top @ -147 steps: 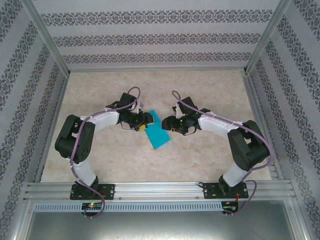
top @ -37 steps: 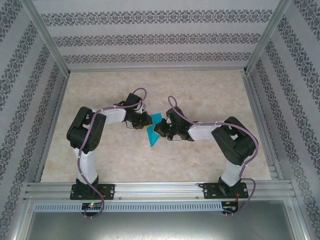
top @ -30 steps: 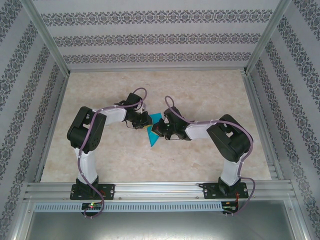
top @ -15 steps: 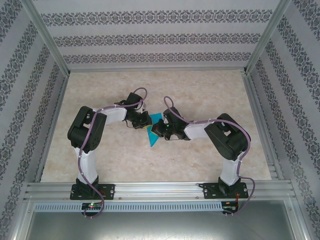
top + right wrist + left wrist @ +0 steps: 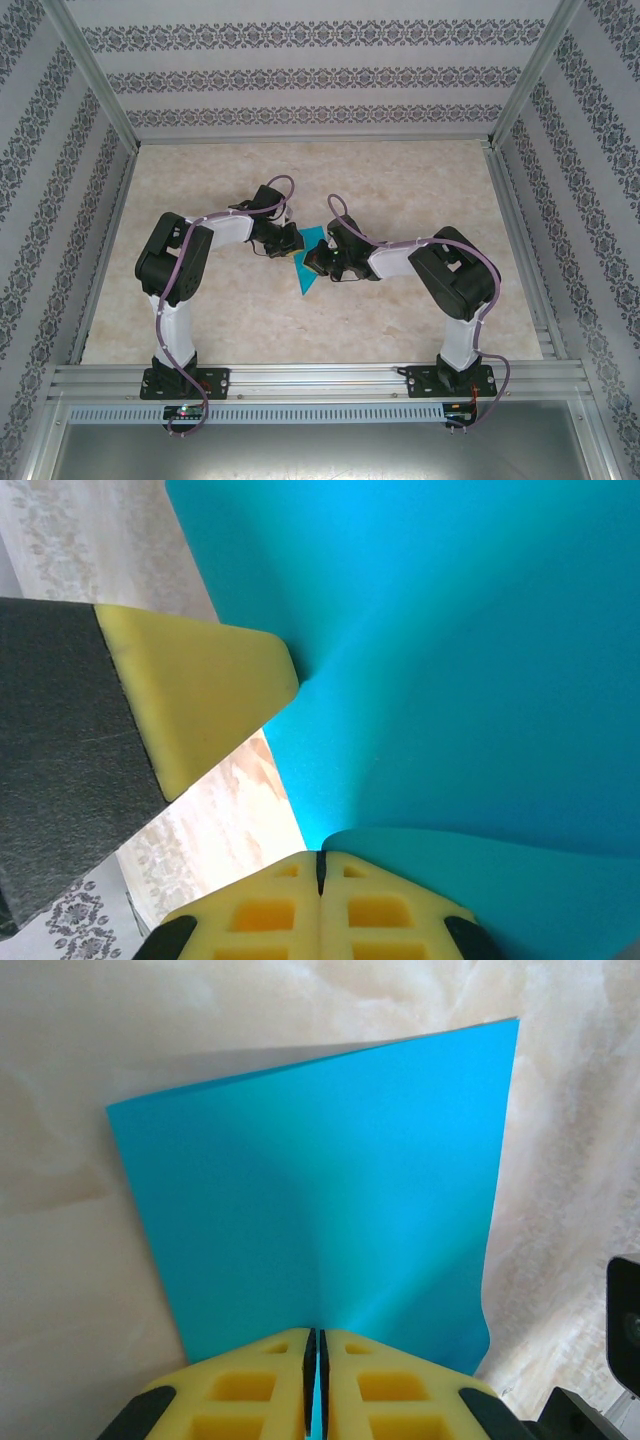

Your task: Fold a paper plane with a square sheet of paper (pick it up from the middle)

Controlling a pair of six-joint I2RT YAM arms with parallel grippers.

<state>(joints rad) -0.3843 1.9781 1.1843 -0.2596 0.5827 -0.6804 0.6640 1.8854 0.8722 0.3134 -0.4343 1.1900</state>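
Observation:
The square sheet of paper [image 5: 303, 278] is teal-blue and stands tilted up off the table between my two grippers. My left gripper [image 5: 293, 245] is shut on its left edge. In the left wrist view the sheet [image 5: 320, 1180] rises from between the yellow fingertips of that gripper [image 5: 316, 1332], with a soft crease up its middle. My right gripper [image 5: 312, 262] is shut and pressed against the sheet from the right. In the right wrist view the paper [image 5: 460, 660] curls over the right gripper [image 5: 321, 858], and the left gripper's yellow finger [image 5: 200, 695] meets the sheet at upper left.
The marble-patterned tabletop [image 5: 400, 180] lies open all round the two grippers. Patterned walls close the back and both sides. An aluminium rail [image 5: 320, 380] carrying both arm bases runs along the near edge.
Over the last second my right gripper has edged a little left into the paper, toward the left gripper. The left gripper has kept its hold and stayed in place.

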